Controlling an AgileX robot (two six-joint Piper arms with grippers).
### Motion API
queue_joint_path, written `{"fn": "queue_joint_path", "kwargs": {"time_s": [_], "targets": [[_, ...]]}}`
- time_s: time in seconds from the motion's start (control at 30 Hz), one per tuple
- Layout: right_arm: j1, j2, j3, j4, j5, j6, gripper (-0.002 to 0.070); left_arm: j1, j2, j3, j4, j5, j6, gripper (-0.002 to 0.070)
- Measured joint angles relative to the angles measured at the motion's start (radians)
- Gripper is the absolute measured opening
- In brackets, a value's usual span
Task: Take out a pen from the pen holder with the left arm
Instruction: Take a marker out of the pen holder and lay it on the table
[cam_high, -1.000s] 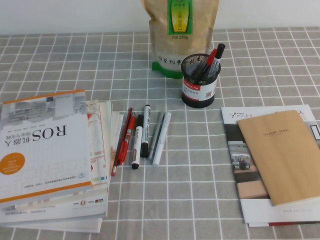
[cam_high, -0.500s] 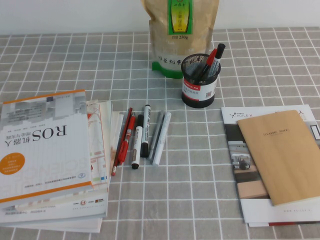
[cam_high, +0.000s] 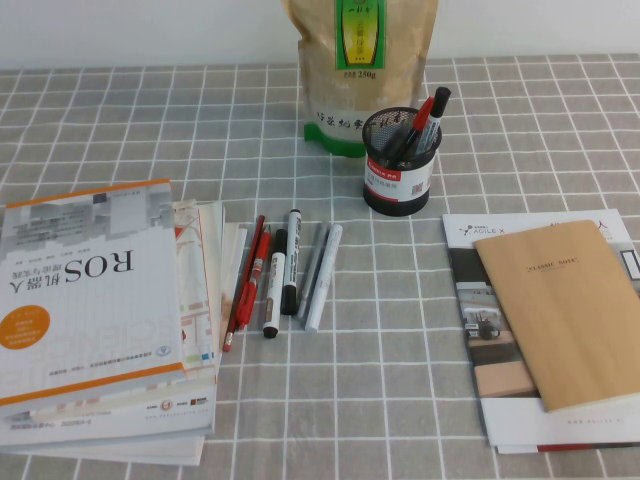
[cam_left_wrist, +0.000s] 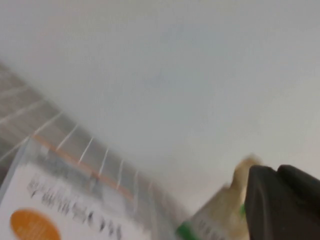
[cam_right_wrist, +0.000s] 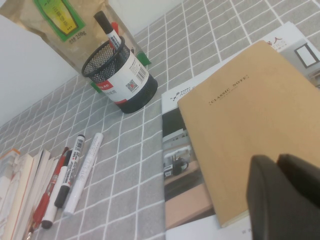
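The pens (cam_high: 428, 112) stand in the black mesh holder (cam_high: 400, 165), tips up and leaning to the right; one has a black cap and one beside it is red. The holder sits upright on the checked tabletop (cam_high: 400, 400), just in front of a tall bag (cam_high: 360, 70) at the back wall. Left of it, well apart, loose markers (cam_high: 285, 272) lie in a row, and beside them is a stack of books (cam_high: 85, 300). On the right lies a brown notebook (cam_high: 565, 310) on top of a brochure (cam_high: 478, 330).

Neither arm shows from above. The left hand (cam_left_wrist: 278, 175) hangs over the book side, far from the holder, its fingers closed on nothing. The right hand (cam_right_wrist: 278, 162) hovers above the notebook, fingers pressed together and empty.
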Motion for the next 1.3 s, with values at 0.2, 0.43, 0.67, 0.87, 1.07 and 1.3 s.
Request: {"fn": "queue_joint_path", "kwargs": {"time_s": [0.2,0.43,0.67,0.87,1.07,1.3], "targets": [[0.000,0.000,0.000,0.000,0.000,0.000,-0.0013,0.000,0.081,-0.187,0.150,0.356,0.112,-0.0001],[0.000,0.000,0.000,0.000,0.000,0.000,-0.0013,0.000,0.329,-0.380,0.131,0.440,0.370,-0.0001],[0.000,0.000,0.000,0.000,0.000,0.000,-0.0013,0.000,0.529,-0.459,0.045,0.427,0.555,-0.0001],[0.000,0.000,0.000,0.000,0.000,0.000,-0.0013,-0.062,0.630,-0.465,0.282,0.300,0.309,-0.0001],[0.000,0.000,0.000,0.000,0.000,0.000,-0.0013,-0.227,0.776,-0.505,0.539,0.067,0.038,-0.0001],[0.000,0.000,0.000,0.000,0.000,0.000,-0.0013,-0.323,1.073,-0.681,0.644,0.026,-0.024,-0.0001]]}}
